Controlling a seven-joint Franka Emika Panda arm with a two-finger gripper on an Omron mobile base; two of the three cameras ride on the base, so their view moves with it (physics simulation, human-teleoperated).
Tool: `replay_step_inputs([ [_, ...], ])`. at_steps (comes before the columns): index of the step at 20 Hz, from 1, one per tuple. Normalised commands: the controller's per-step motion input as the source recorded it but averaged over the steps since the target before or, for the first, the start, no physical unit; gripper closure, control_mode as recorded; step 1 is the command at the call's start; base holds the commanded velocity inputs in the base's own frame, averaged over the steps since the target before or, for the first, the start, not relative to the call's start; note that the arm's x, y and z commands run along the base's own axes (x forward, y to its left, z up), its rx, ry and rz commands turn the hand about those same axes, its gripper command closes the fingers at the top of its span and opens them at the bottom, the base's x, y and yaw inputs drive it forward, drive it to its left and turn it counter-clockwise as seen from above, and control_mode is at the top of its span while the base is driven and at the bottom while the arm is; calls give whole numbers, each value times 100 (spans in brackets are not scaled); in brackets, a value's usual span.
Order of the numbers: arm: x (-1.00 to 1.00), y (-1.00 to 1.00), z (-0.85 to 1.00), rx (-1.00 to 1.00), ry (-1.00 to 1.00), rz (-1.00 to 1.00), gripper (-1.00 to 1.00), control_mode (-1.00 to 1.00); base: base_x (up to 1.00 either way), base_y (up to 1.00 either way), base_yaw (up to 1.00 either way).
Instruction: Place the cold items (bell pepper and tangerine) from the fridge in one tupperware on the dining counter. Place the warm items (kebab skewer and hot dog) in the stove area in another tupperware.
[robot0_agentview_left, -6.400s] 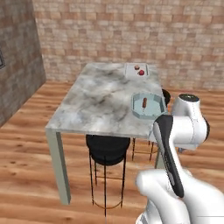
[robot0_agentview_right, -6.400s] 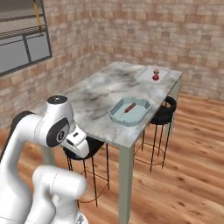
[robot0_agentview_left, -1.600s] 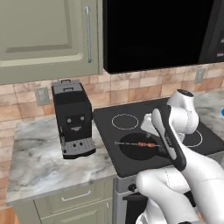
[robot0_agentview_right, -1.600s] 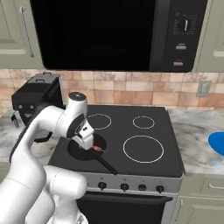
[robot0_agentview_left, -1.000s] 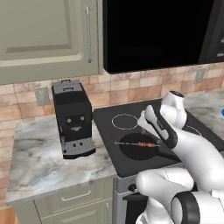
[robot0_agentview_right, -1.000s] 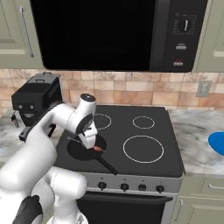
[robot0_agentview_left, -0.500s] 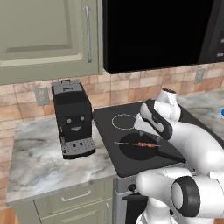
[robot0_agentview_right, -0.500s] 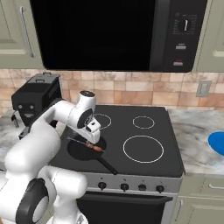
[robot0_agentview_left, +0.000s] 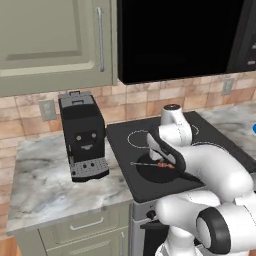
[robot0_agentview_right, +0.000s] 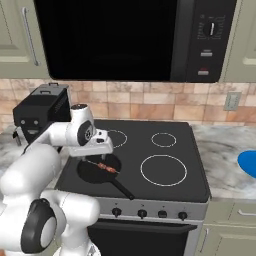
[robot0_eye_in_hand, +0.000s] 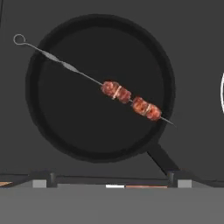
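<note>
A kebab skewer (robot0_eye_in_hand: 131, 99) with two clumps of browned meat lies slantwise across a black frying pan (robot0_eye_in_hand: 43, 131) on the stove's front left burner. My gripper (robot0_eye_in_hand: 112, 178) hangs straight above the pan, open wide, with nothing between its fingers and clear of the skewer. From the right base view, the gripper (robot0_agentview_right: 100, 152) hovers just over the skewer (robot0_agentview_right: 105, 167) and the pan (robot0_agentview_right: 90, 174). In the left base view the skewer (robot0_agentview_left: 162, 165) rests in the pan (robot0_agentview_left: 147, 174) beside my folded arm.
The pan's handle (robot0_agentview_right: 124, 191) points toward the stove's front edge. A black coffee machine (robot0_agentview_left: 82, 135) stands on the marble counter left of the stove. A black microwave (robot0_agentview_right: 125, 35) hangs overhead. Something blue (robot0_agentview_right: 247, 162) lies on the right counter.
The base has left the dining counter for the stove. In the last second the arm folded forward and the hand came down over the pan, jaws staying open.
</note>
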Motion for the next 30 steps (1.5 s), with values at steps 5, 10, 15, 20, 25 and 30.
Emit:
replay_step_inputs([
  [5,0,-7,-28,-1,-2,63,-100,-100,0,0,0],
  [10,0,-11,-25,0,0,64,-100,-100,0,0,0],
  [15,14,-5,-2,0,0,44,-100,-100,0,0,0],
  [20,20,0,-4,0,0,12,-100,-100,0,0,0],
  [25,21,0,-19,-1,0,2,-100,-100,0,0,0],
  [30,24,2,-20,-1,0,0,-100,-100,0,0,0],
])
